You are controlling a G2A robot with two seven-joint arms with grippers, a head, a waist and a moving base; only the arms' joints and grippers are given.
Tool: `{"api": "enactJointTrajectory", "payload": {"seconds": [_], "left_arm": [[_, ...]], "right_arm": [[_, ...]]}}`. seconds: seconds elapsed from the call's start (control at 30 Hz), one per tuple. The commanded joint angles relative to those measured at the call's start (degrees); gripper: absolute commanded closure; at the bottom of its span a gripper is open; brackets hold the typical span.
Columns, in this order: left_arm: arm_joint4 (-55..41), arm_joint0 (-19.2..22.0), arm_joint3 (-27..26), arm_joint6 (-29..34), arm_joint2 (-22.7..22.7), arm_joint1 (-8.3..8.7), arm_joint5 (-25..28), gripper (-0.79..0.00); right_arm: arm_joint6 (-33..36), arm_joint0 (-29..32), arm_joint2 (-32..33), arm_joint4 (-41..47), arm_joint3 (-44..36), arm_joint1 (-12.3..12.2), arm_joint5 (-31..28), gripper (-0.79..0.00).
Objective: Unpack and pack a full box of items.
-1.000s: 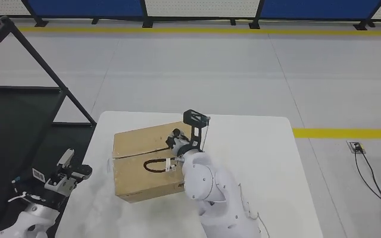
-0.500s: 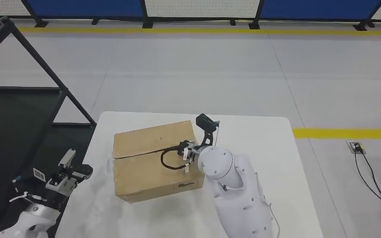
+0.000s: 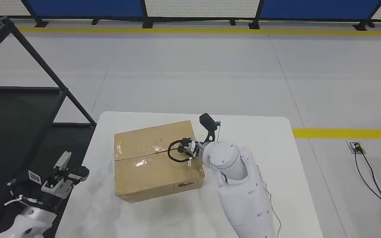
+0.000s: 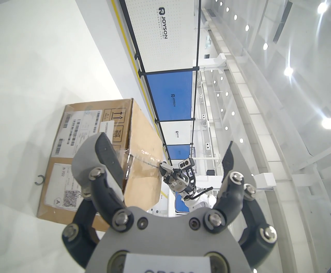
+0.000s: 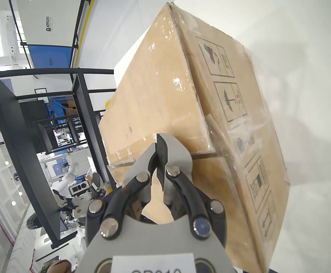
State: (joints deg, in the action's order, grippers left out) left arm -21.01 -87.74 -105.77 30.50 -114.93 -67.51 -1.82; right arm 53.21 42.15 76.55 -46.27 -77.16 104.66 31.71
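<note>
White table (image 3: 256, 128) bears the taped box (image 3: 149, 172); right gripper (image 5: 157, 150), fingers pinched together, sits at the box's top seam (image 3: 140, 156) and should track it shallowly. Left gripper (image 4: 166, 148), spread wide, hangs well clear.

cardboard box (image 4: 141, 144) end has white shipping labels (image 4: 77, 129) with barcodes, QR sticker (image 4: 67, 199) lower down, handling pictograms (image 5: 227, 102) like an umbrella and arrows on another side, logo lettering on the white wall panel (image 4: 163, 15) and blue panel (image 4: 175, 100) behind
</note>
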Motion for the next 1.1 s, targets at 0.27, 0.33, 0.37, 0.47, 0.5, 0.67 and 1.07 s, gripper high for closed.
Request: {"api": "enactJointTrajectory", "payload": {"seconds": [0.27,0.33,0.37,0.47,0.5,0.67,1.07], "left_arm": [[-0.82,-0.48,0.26,0.19,-0.41,0.25,0.42,-0.785],[-0.95,-0.55,0.47,0.12,-0.48,0.3,0.52,-0.785],[-1.02,-0.58,0.62,0.17,-0.46,0.32,0.53,-0.785],[-1.48,-0.62,1.16,0.48,-0.3,0.38,0.56,-0.785],[-1.79,-0.61,1.18,1.07,-0.16,0.42,0.74,-0.785],[-3.3,-0.92,1.65,3.58,-0.32,0.59,1.95,-0.785],[-5.84,-0.87,3.21,3.26,-1.15,0.83,2.92,-0.785]], "right_arm": [[0.88,-3.9,-1.59,4.8,7.61,-0.18,-4.06,0.0],[0.59,-4.52,-2.28,5.64,8.96,-0.13,-4.79,0.0],[0.13,-4.84,-2.71,5.95,9.6,-0.07,-4.9,0.0],[-0.82,-5.61,-4.99,7.21,11.44,0.32,-5.89,0.0],[-1.06,-5.88,-5.66,7.85,11.92,0.47,-6.23,0.0],[-2.1,-7.78,-7.64,9.54,14.48,0.81,-7.83,0.0],[-7.17,-12.67,-13.6,14.54,21.95,2.78,-8.72,0.0]]}}
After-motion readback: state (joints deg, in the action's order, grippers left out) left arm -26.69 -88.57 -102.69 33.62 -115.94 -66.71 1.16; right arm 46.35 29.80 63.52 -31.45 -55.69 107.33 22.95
